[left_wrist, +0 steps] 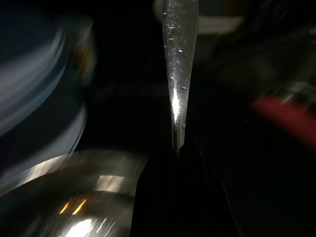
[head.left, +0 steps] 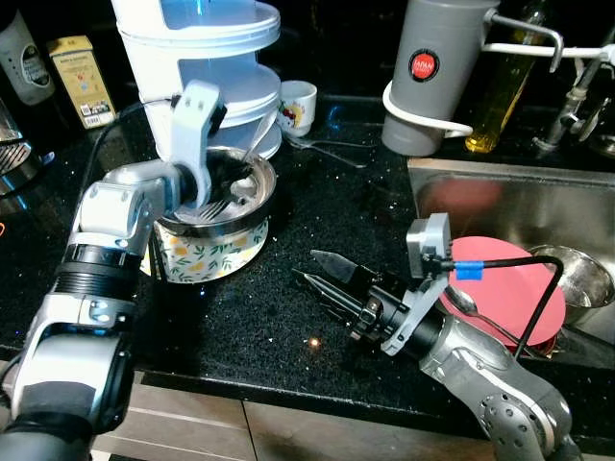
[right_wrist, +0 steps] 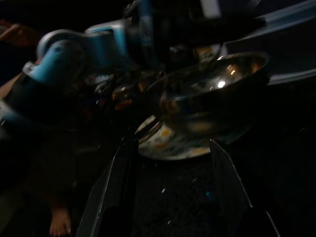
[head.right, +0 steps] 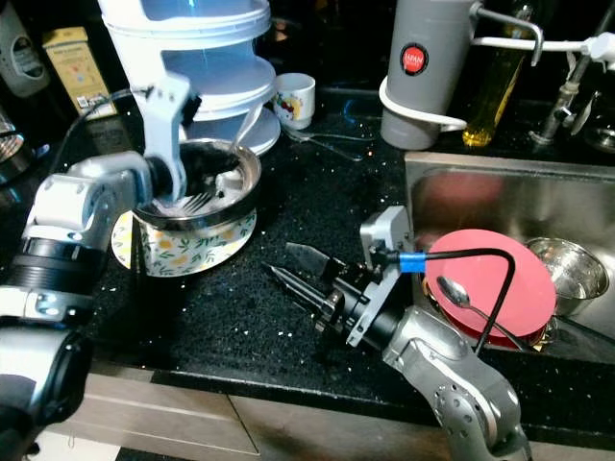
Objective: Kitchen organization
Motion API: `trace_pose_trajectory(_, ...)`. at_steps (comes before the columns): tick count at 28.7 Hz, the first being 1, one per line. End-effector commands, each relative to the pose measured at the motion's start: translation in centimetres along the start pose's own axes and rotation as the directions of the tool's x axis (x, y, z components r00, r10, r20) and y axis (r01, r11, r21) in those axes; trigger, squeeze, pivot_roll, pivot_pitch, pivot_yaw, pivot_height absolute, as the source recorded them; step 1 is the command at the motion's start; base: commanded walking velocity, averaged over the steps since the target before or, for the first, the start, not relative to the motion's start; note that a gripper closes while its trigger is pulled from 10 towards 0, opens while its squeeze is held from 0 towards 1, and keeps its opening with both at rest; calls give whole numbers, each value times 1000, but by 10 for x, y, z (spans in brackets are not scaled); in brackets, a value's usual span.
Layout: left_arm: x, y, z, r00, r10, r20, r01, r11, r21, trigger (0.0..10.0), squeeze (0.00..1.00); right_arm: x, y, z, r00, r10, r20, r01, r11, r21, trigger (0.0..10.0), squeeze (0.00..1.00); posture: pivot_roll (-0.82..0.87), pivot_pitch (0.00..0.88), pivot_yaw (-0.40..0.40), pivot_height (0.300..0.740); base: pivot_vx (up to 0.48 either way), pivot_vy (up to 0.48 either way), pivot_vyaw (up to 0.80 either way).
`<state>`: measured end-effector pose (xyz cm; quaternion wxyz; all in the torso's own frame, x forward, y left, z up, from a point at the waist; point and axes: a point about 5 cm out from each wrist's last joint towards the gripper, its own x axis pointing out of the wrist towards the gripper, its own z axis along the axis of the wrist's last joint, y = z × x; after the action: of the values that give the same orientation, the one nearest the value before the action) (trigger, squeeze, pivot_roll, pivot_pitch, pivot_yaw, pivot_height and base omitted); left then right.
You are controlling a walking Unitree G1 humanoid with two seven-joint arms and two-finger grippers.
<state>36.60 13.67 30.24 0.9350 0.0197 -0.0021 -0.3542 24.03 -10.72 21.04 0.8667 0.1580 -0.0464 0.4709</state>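
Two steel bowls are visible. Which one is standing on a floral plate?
The steel bowl on the counter, under the left gripper, stands on the floral plate. The other steel bowl sits in the sink.

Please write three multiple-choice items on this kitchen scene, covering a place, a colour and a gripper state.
1. Where does the steel bowl stand?
A. in the sink
B. on the floral plate
C. on the red plate

2. What colour is the plate in the sink?
A. red
B. white
C. green

3. How is the right gripper?
A. shut on a spoon
B. shut on a cup
C. open over the countertop

Answers: 1 B, the bowl sits on the floral plate, with the left gripper above it; 2 A, the red plate lies in the basin; 3 C, its black fingers are spread with nothing between them.
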Motion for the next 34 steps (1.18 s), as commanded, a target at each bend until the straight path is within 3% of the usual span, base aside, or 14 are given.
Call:
trace_pose_trajectory(1, -3, -9, 12, 997, -56, 62, 56, 998, -1, 0, 0, 0, 0, 4, 1000, 1, 28, -1, 1000, 16, 10000, 0, -72, 54, 4, 740, 0, 0, 0)
trace_pose_trajectory(3, -8, -19, 29, 987, -92, 132, 89, 996, 26, 0, 0, 0, -2, 8, 998, -12, 66, 10, 1000, 29, 10000, 0, -71, 49, 4, 740, 0, 0, 0)
trace_pose_trajectory(7, -15, -23, 43, 978, -86, 191, 74, 995, 66, 0, 0, 1, -11, 17, 988, -73, 133, 66, 996, 57, 10000, 0, -65, 46, 4, 740, 0, 0, -186)
trace_pose_trajectory(8, -16, -22, 45, 976, -76, 204, 60, 995, 84, 1922, 0, 0, -15, 19, 984, -97, 152, 87, 994, 67, 10000, 0, -63, 43, 5, 740, 0, 0, -800)
trace_pose_trajectory(9, -16, -22, 45, 976, -76, 204, 60, 995, 84, 1922, 0, 0, -15, 19, 984, -97, 152, 87, 994, 67, 10000, 0, -63, 43, 5, 740, 0, 0, -800)
trace_pose_trajectory(10, -17, -23, 46, 973, -71, 218, 50, 994, 99, 10000, 0, 0, -20, 22, 977, -127, 170, 116, 991, 73, 10000, 0, -63, 43, 7, 740, 0, 0, -800)
trace_pose_trajectory(18, -14, -27, 33, 961, -13, 275, -15, 995, 98, 10000, 0, -5, -41, 31, 935, -267, 234, 253, 964, 88, 10000, 0, -66, 31, 9, 740, 0, 0, -800)
trace_pose_trajectory(27, -9, -40, 20, 960, -54, 276, 23, 993, 114, 10000, 0, -8, -48, 32, 922, -313, 229, 302, 950, 83, 10000, 0, -71, 27, 9, 740, 0, 0, -800)
trace_pose_trajectory(31, -2, -42, 0, 975, -53, 216, 23, 990, 140, 10000, 0, -8, -51, 31, 916, -336, 218, 328, 942, 72, 10000, 0, -75, 24, 10, 740, 0, 0, -800)
trace_pose_trajectory(34, -1, -41, -3, 978, -48, 203, 20, 990, 140, 10000, 0, -8, -51, 31, 916, -339, 216, 331, 941, 70, 10000, 0, -75, 24, 11, 740, 0, 0, -800)
